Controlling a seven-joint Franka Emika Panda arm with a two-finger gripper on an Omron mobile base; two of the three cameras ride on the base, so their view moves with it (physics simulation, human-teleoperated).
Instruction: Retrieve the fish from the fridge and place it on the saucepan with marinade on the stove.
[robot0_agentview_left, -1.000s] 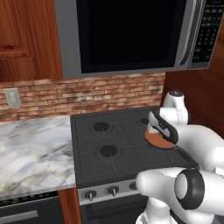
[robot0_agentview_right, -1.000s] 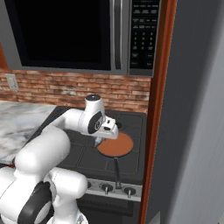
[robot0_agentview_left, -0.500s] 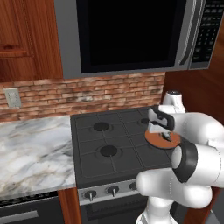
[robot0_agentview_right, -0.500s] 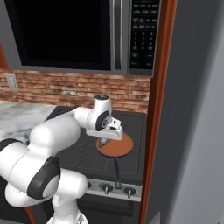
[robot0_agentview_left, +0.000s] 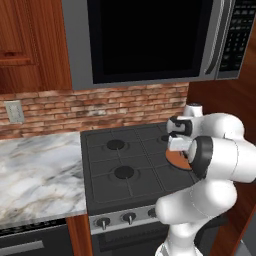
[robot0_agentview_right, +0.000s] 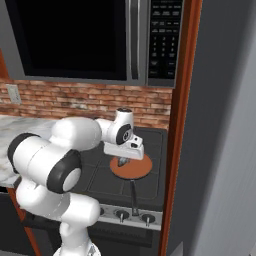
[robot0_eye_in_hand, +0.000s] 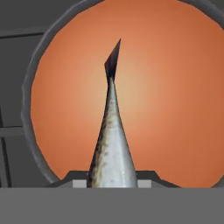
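I'm at the drop step: fingers (robot0_agentview_right: 123, 161) pinch the fish (robot0_eye_in_hand: 111, 144), tail hanging down over the middle of the marinade (robot0_eye_in_hand: 170, 100) in the pan (robot0_agentview_right: 131, 166) on the stove (robot0_agentview_left: 117, 165). Next I'd lower slightly and release.

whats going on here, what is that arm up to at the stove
The white robot arm is holding a slim silver fish in its gripper, shut on the fish, directly above the saucepan on the stove. In the hand view the fish hangs tail-first over the orange-brown marinade. It has not been let go yet, and whether the tail touches the marinade can't be told.
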